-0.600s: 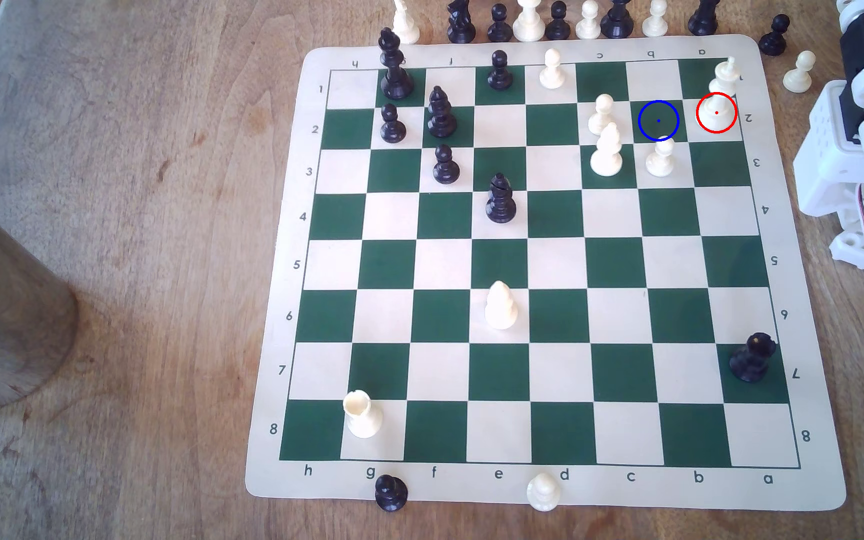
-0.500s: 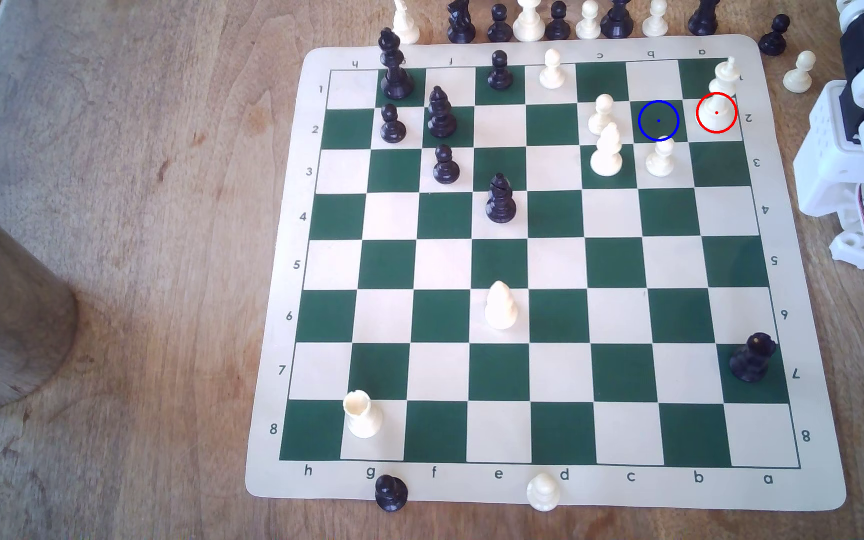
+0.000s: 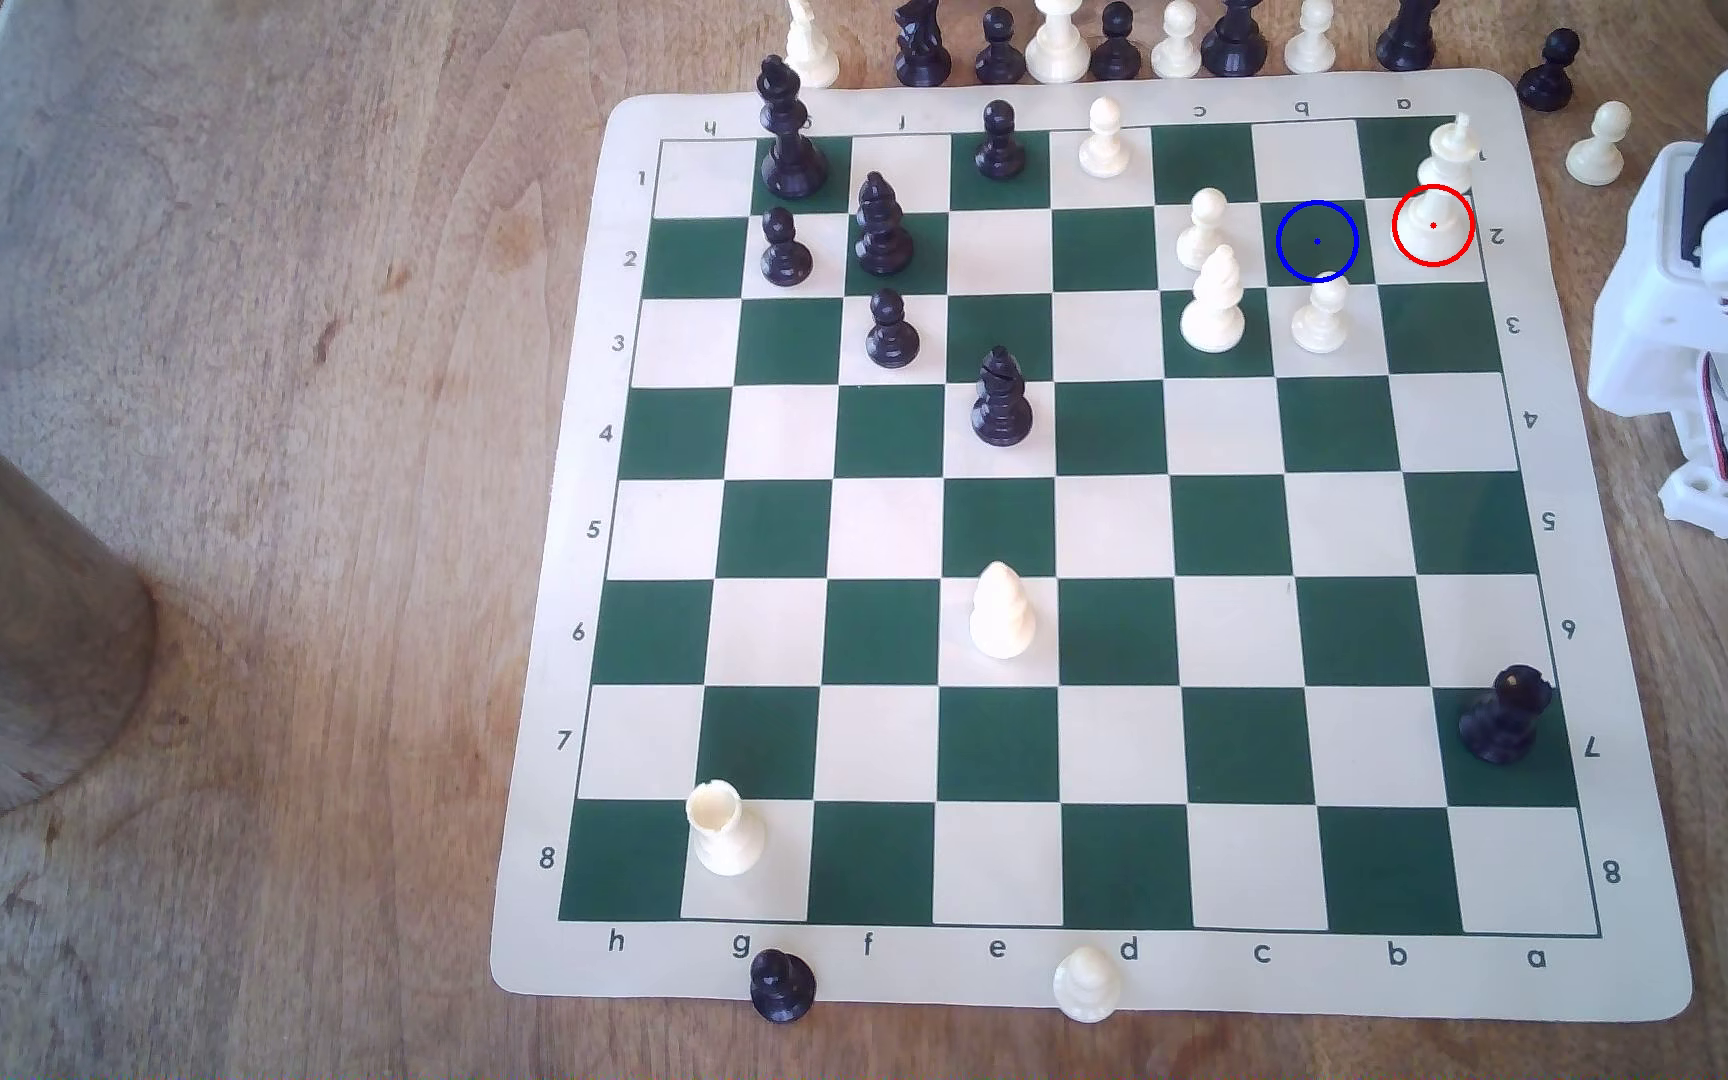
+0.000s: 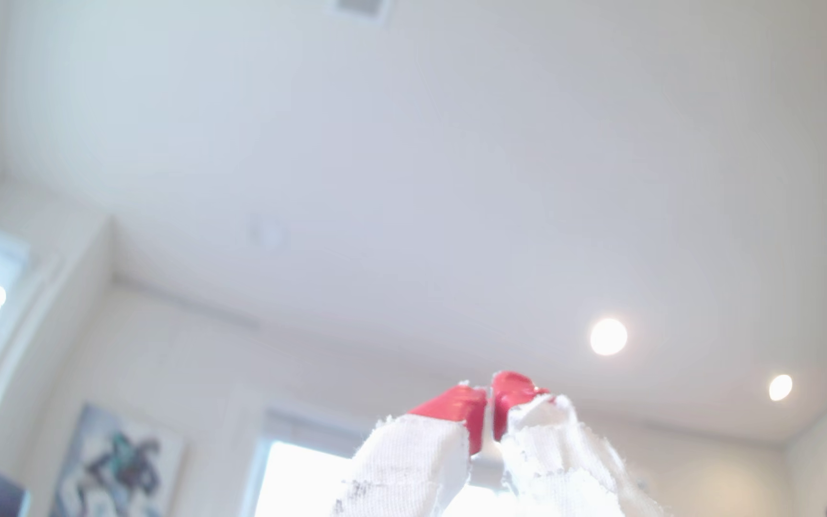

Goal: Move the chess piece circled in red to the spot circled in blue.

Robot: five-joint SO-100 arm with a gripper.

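Observation:
The chess piece circled in red, a tall cream king [image 3: 1444, 171] with a small cross on top, stands with its base in the red ring on a cream square at the board's far right corner in the exterior view. The spot circled in blue [image 3: 1317, 241] is the bare dark green square just to its left in that view. The white arm [image 3: 1712, 291] stands off the board at the exterior view's right edge, apart from the king. In the wrist view my gripper [image 4: 490, 402] points up at the ceiling, its red-tipped fingers [image 4: 456, 405] pressed together on nothing.
A cream pawn [image 3: 1322, 312] stands just in front of the blue spot, with a cream bishop [image 3: 1213, 301] and another pawn [image 3: 1203, 223] to its left. Captured pieces line the board's far edge [image 3: 1057, 42]. A loose cream pawn [image 3: 1598, 145] stands between board and arm.
The arm's upper links at the exterior view's right edge have swung, so the black motor among the white links now shows more plainly. No chess piece has moved.

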